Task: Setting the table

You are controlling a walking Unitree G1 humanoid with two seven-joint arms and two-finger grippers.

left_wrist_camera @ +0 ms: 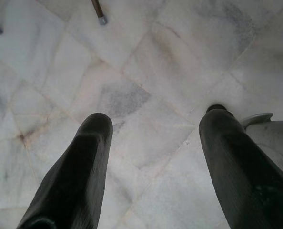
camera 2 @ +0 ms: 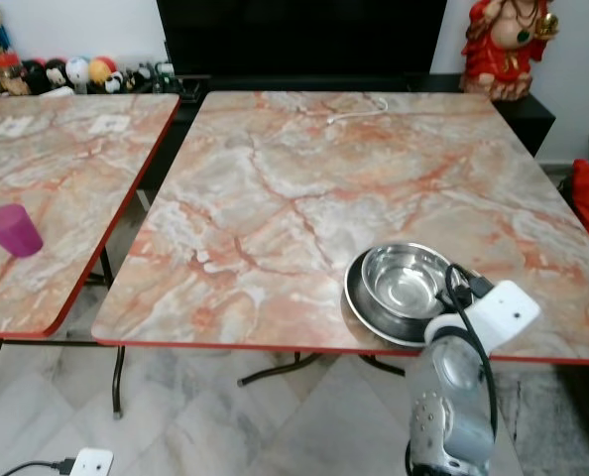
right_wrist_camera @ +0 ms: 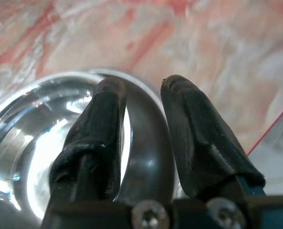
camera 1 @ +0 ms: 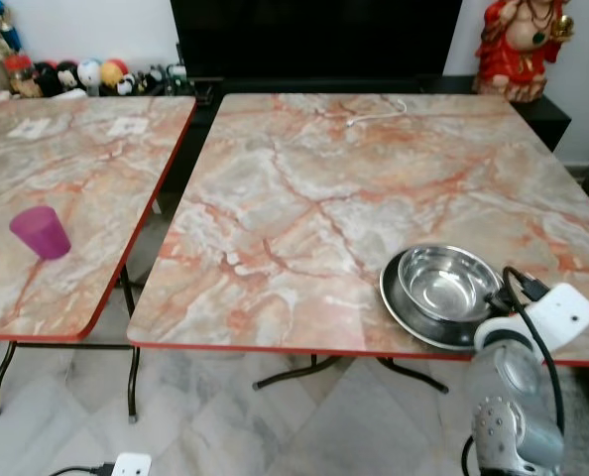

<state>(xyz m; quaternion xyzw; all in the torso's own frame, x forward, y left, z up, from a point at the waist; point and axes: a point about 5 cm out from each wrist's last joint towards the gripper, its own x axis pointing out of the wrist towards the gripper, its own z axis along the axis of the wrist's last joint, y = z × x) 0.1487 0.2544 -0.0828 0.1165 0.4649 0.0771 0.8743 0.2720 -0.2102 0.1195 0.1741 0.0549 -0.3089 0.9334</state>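
A shiny steel bowl (camera 1: 443,283) sits inside a shallow steel plate (camera 1: 399,297) near the front right edge of the marble table (camera 1: 304,188). My right gripper (right_wrist_camera: 144,86) reaches over that edge and is above the bowl's rim (right_wrist_camera: 128,138). One finger (right_wrist_camera: 101,124) is above the bowl. The other finger (right_wrist_camera: 194,129) is outside, above the plate, with a small gap to the rim. My left gripper (left_wrist_camera: 153,119) hangs open over the floor tiles. A purple cup (camera 1: 41,232) stands on the left table (camera 1: 86,159).
A gap separates the two tables, both edged in red. A white cable (camera 1: 374,109) lies at the far side of the right table. A red statue (camera 1: 518,45) and a dark cabinet stand behind. The white camera housing on my left gripper is above the floor.
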